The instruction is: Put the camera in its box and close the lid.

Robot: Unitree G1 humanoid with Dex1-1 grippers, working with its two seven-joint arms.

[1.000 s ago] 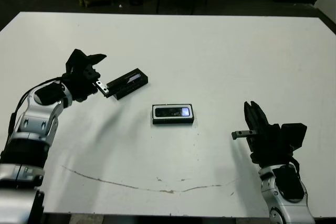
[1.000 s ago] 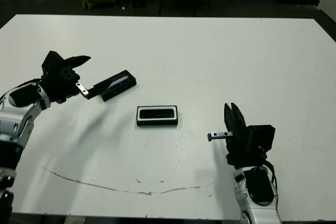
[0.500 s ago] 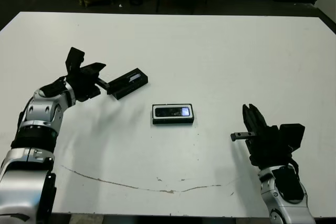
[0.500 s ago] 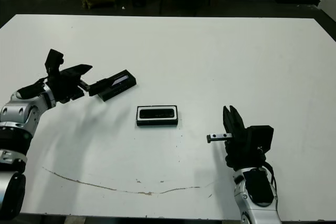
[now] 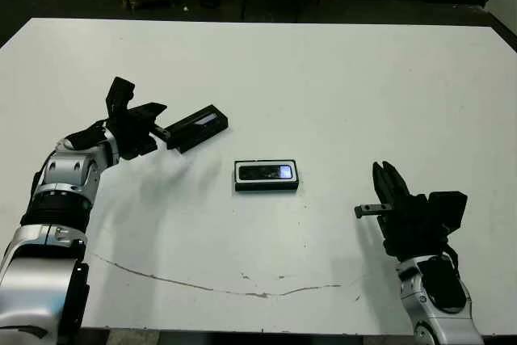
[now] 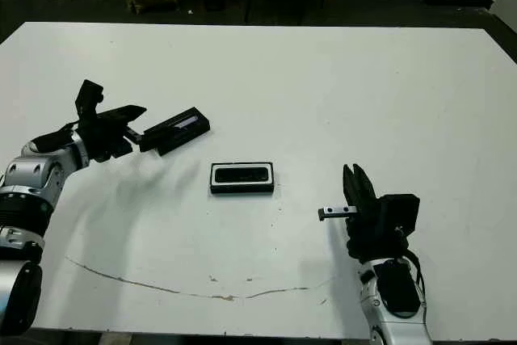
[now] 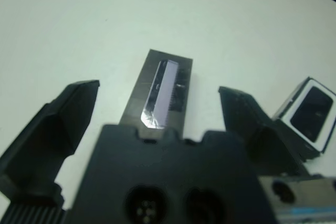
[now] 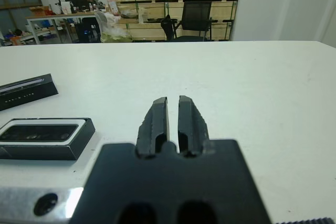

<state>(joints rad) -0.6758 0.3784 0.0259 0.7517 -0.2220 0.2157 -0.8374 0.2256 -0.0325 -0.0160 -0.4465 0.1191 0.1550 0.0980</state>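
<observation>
One step left: camera in box, so left gripper, jaws spread, must grab lid; right gripper pressed together.

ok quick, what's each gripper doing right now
Left gripper: open, fingers still short of the lid, not gripping it.
Right gripper: shut, empty.

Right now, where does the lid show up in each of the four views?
Left eye view: the lid lies left of centre, just beyond the left claw.
Right eye view: left of centre, same spot.
Left wrist view: centre, between the open fingers, stripe up.
Right wrist view: at the left edge, partly cut off.
Shared landmark: the box holding the camera, beside the lid.
</observation>
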